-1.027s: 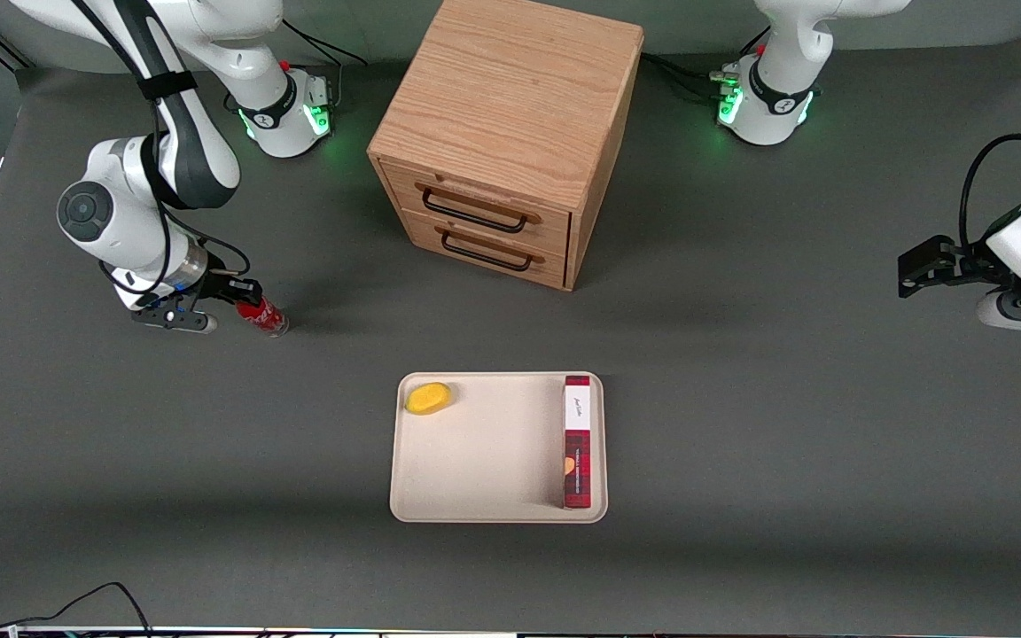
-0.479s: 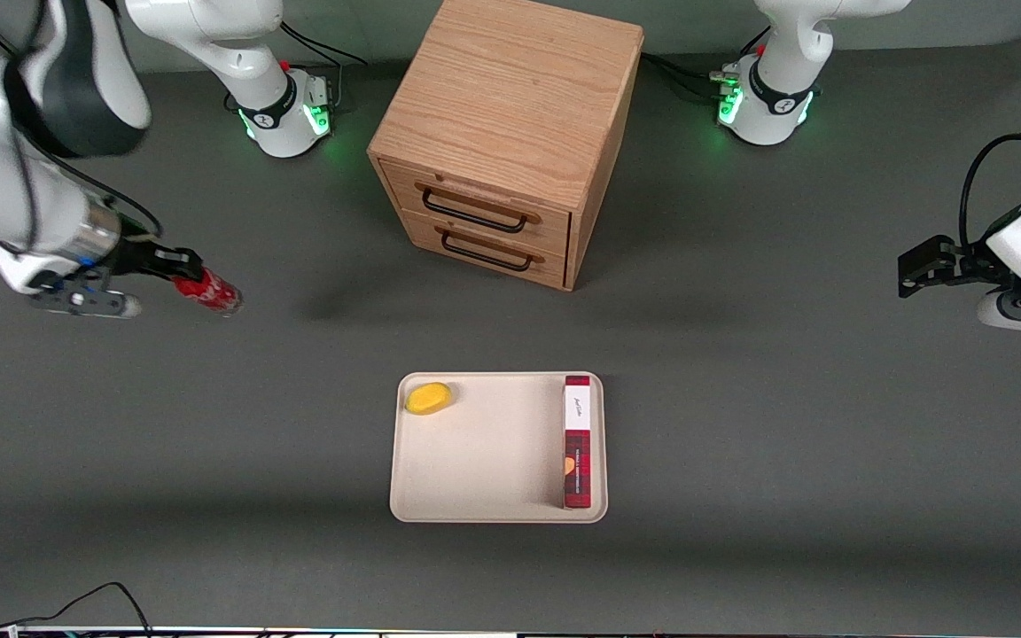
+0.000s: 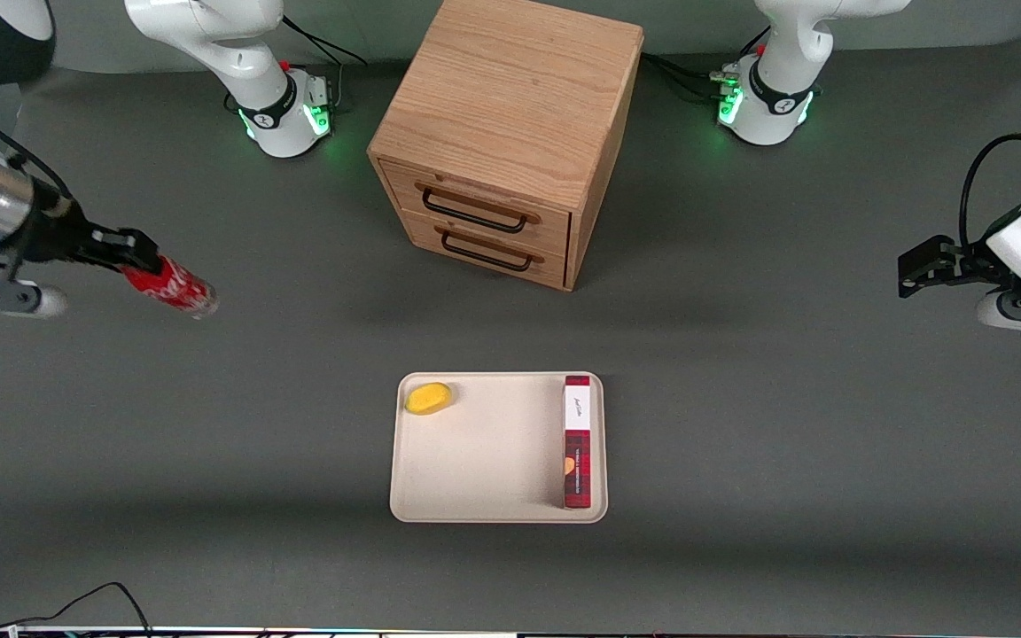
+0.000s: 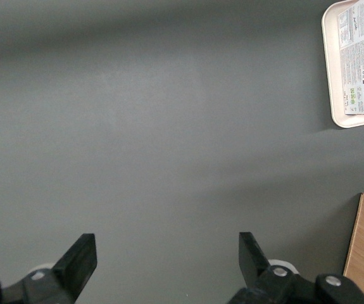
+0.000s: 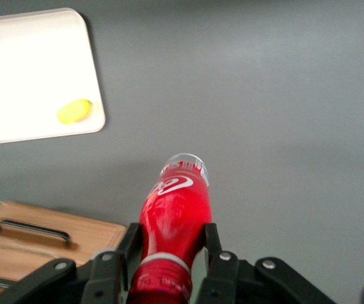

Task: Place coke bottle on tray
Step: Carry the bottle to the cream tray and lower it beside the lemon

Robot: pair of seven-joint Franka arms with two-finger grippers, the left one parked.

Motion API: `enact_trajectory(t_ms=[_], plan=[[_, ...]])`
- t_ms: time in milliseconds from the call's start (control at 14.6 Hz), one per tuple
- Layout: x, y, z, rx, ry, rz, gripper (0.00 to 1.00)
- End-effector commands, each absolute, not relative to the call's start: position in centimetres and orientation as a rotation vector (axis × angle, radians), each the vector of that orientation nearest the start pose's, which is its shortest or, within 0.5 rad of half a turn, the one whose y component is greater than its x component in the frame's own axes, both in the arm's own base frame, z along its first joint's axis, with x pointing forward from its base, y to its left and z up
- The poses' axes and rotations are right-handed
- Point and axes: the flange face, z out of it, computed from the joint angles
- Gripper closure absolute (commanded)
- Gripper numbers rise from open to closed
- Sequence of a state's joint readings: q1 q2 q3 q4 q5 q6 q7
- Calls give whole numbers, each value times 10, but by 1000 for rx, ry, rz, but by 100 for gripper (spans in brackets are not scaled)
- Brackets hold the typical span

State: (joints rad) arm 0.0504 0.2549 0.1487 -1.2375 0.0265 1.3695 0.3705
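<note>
Transport step: gripper [image 3: 134,257] is clamped on the neck of the coke bottle [image 3: 169,286], held tilted in the air above the tabletop [image 3: 741,399], clear base pointing away from the gripper. Tray [image 3: 484,461] is well apart, toward the parked arm's end. Next, I'd say: carry over the tray's bare middle, lower, release.

Wooden cabinet [image 3: 505,133] stands mid-table — two drawers, each with a dark bar handle, upper handle [image 3: 475,211] above lower handle [image 3: 485,251]. Nearer the front camera than the cabinet: a yellow rounded object [image 3: 429,398] (fruit-like, kind unclear) and a long red plaid box [image 3: 577,441] with a white end — the two lie well apart. Grey table [image 3: 785,425]. Black cable [image 3: 85,601] at the table's near edge.
</note>
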Motion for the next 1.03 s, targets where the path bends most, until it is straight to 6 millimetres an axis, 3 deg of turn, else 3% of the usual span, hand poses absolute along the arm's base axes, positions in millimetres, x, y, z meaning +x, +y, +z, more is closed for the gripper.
enact_trajectory(t_ms=[0,205,411,548,822,959], plan=[[665,164,568,-3012,496,193,100],[708,216,493,-2898,750,63,100],[738,255,406,-2839,937,-70,100],[750,266,362,-2798,994,-95,100],[753,280,318,-2754,1046,-96,100],[752,286,308,-2751,1053,-88,100]])
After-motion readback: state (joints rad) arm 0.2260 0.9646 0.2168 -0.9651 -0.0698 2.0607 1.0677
